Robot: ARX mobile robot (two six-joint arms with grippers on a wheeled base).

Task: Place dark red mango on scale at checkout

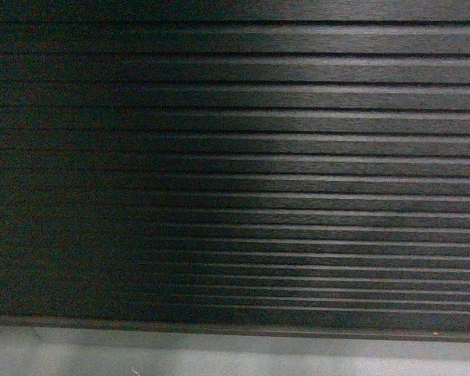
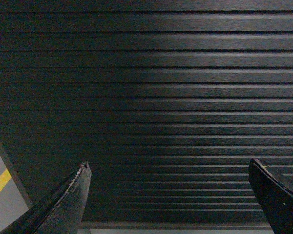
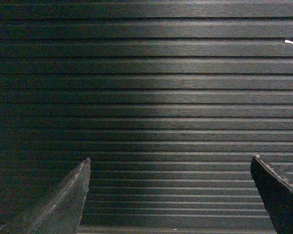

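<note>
My left gripper (image 2: 168, 168) hangs spread wide with nothing between its dark fingers (image 2: 71, 195), facing the dark brown-black ribbed front of the checkout counter (image 1: 235, 157), whose top is cut off above every view. My right gripper (image 3: 170, 163) is likewise released before the same ribs. I can see neither mango nor scale; only a grey plinth strip (image 1: 235, 356) shows below.

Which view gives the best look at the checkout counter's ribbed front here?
The head view: the checkout fills it unobstructed, down to the grey plinth. Both wrist views show the same ribbing, but the open left claw and open right claw block the lower corners, and the plinth barely shows.
</note>
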